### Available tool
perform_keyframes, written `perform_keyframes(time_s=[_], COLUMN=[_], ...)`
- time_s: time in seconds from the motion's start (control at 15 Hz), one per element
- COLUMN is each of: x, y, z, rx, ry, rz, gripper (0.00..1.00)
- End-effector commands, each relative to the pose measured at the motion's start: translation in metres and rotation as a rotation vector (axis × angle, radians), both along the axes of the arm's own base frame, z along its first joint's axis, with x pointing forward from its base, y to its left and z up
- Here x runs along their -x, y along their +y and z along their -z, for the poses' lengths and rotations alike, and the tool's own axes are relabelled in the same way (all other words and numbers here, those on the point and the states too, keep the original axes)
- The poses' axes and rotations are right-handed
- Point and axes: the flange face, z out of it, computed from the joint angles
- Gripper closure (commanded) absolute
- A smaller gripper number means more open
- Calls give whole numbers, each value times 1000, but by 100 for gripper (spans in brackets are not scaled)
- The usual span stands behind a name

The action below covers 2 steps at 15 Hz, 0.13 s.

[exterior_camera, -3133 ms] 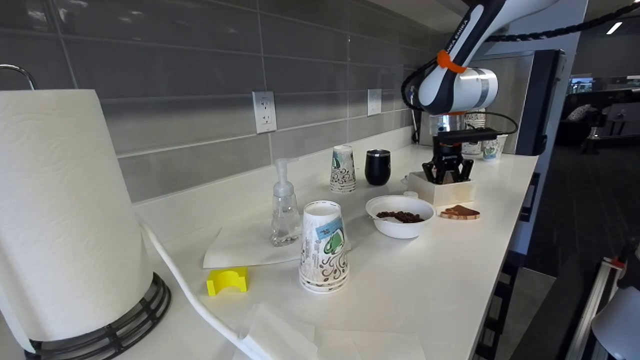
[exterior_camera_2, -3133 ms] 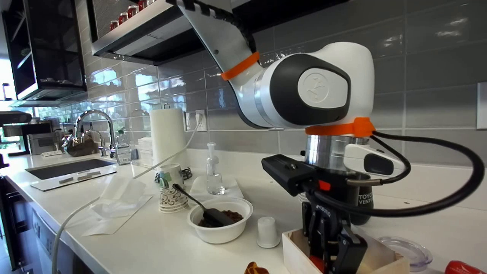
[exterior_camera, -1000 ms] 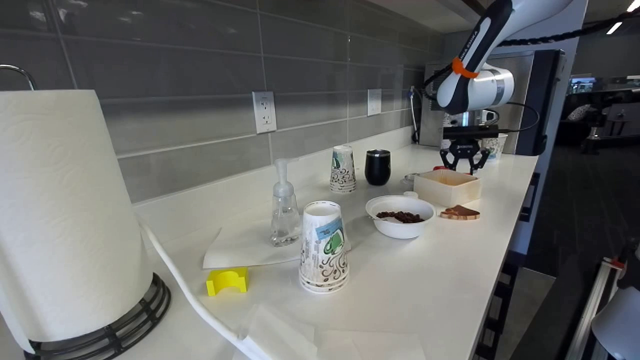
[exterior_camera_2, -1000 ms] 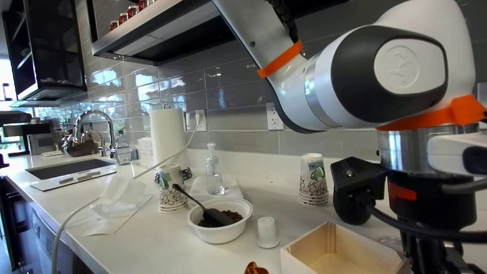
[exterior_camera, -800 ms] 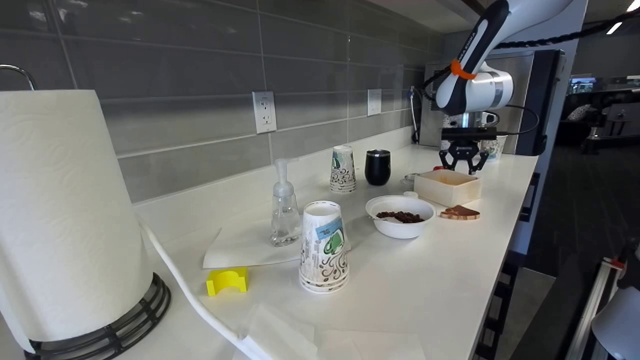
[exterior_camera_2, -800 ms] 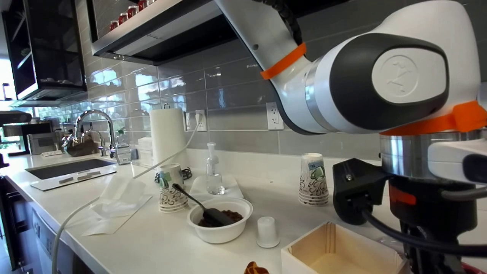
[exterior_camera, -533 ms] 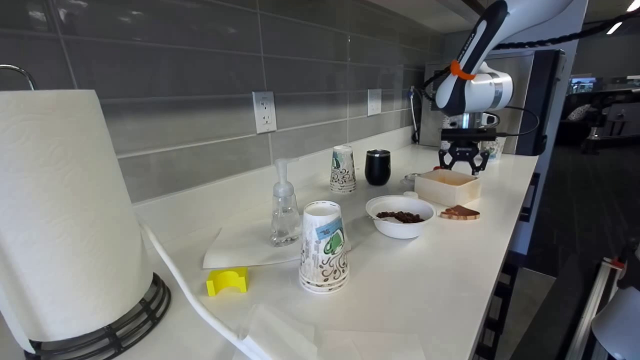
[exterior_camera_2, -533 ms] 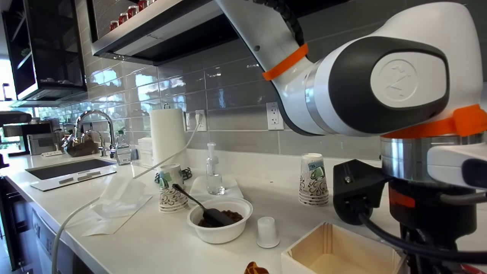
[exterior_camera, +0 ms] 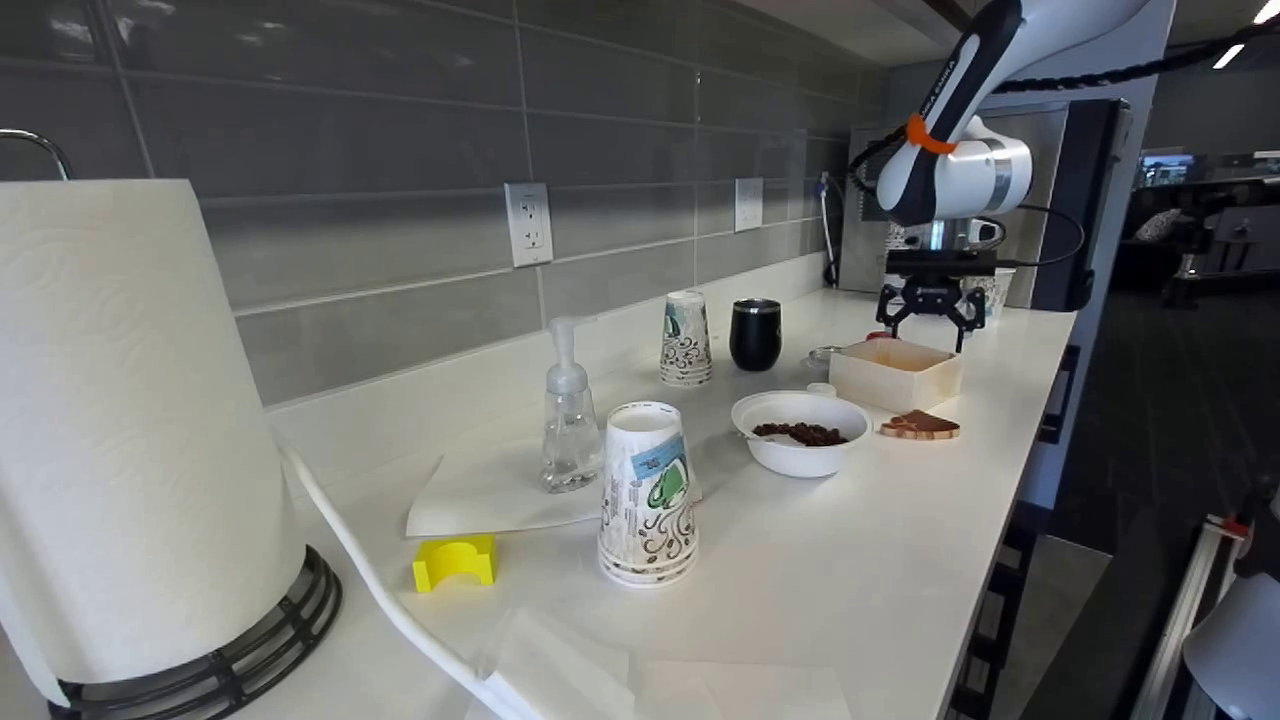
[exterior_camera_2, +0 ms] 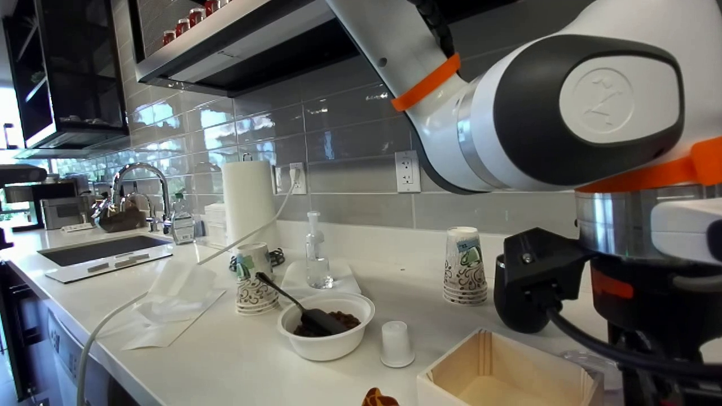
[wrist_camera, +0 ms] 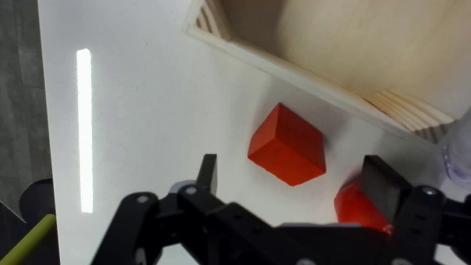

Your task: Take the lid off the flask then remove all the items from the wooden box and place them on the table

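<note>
The tool (exterior_camera: 927,336) stands wide and grips nothing; in the wrist view its fingers (wrist_camera: 209,172) are well apart. They have just spread, and most likely that let go the red cube (wrist_camera: 287,145), which rests on the counter (wrist_camera: 147,121) between them, touching neither. Right of the cube lies a second red piece (wrist_camera: 355,209), partly covered by a finger; whether those two touch I cannot tell. In my judgement, one more item now counts as taken out and placed.

Just beyond the cube stands the wooden box (exterior_camera: 868,382). The tool was down inside it moments earlier and now hangs beside it. No item shows plainly on the part of the box floor in view, but some of the inside is cut off, so I cannot say the unloading is finished. A clear lid (exterior_camera: 822,356) lies just beside the box, and the flask (exterior_camera: 755,340) near it shows a metal rim that looks uncovered; that first step seems done.

Farther along, in an exterior view, come the white bowl (exterior_camera_2: 325,351) with a black spatula (exterior_camera_2: 321,322) in it, a stack of paper cups (exterior_camera_2: 465,270), a pump bottle (exterior_camera_2: 317,270) and, farthest, a paper towel roll (exterior_camera_2: 248,197).
</note>
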Motion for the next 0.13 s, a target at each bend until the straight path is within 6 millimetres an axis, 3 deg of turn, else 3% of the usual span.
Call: perform_keyframes(time_s=[0.0,0.07], x=[-1,-1], y=[-1,-1], z=[-22,-26], rx=[31,40], ry=[-33,-39], rz=[10,9], gripper=[0,0])
